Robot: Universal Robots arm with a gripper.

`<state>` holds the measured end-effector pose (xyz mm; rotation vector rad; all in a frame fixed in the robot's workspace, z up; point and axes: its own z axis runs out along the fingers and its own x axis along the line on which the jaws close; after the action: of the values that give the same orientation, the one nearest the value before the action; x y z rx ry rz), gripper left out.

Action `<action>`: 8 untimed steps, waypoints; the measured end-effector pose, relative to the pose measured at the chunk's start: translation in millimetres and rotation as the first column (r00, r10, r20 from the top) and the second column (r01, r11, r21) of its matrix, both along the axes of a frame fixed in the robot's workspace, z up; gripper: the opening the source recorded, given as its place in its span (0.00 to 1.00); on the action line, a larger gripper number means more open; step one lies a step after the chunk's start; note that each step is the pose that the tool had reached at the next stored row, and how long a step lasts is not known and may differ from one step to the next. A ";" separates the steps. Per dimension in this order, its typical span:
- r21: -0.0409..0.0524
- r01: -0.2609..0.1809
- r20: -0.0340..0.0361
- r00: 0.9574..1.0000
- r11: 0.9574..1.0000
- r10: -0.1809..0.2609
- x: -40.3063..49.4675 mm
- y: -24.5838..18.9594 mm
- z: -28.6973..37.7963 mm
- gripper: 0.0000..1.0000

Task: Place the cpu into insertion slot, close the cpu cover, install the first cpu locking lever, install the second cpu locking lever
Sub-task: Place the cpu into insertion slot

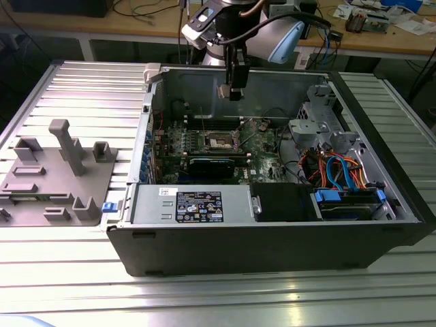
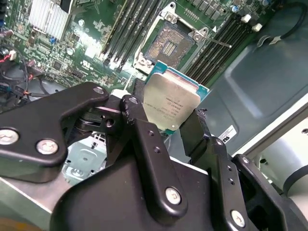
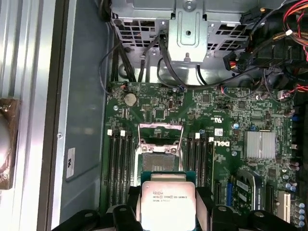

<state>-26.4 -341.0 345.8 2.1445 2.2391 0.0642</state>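
My gripper (image 1: 235, 92) hangs above the open computer case, over the back part of the green board. It is shut on the cpu (image 2: 171, 103), a silver-topped square chip on a green base, pinched by its edges between the two black fingers (image 2: 139, 120). In the first wrist view the cpu (image 3: 167, 204) sits just short of the insertion slot (image 3: 160, 161), which lies bare with its dark centre showing. The insertion slot (image 2: 169, 44) is well below the chip. The cpu cover (image 3: 161, 132) stands swung up at the far side of the slot. In the exterior view the insertion slot (image 1: 221, 141) lies below the gripper.
Black memory slots (image 3: 118, 166) flank the socket on both sides. A finned heat sink (image 3: 260, 144) sits on the board. The case walls (image 1: 272, 238), a power supply (image 1: 194, 204) and a drive cage with orange and blue cables (image 1: 340, 170) ring the board. A grey fixture (image 1: 58, 177) stands at the exterior view's left.
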 end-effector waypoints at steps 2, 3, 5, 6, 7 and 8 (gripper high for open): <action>0.000 0.016 0.000 1.000 1.000 -0.016 0.0 0.0 -0.2 0.54; 0.000 0.022 0.000 1.000 1.000 -0.022 0.0 0.0 -0.4 0.54; 0.000 0.039 0.000 0.999 0.999 -0.039 0.0 0.0 -0.6 0.54; 0.000 0.046 0.000 0.999 0.999 -0.046 0.0 0.0 -0.7 0.54; 0.000 0.052 0.000 0.999 0.999 -0.052 0.0 0.0 -0.9 0.54; 0.000 0.057 0.000 0.998 0.998 -0.057 0.0 0.0 -1.0 0.54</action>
<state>-26.4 -341.0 344.7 2.2071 2.1759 0.0624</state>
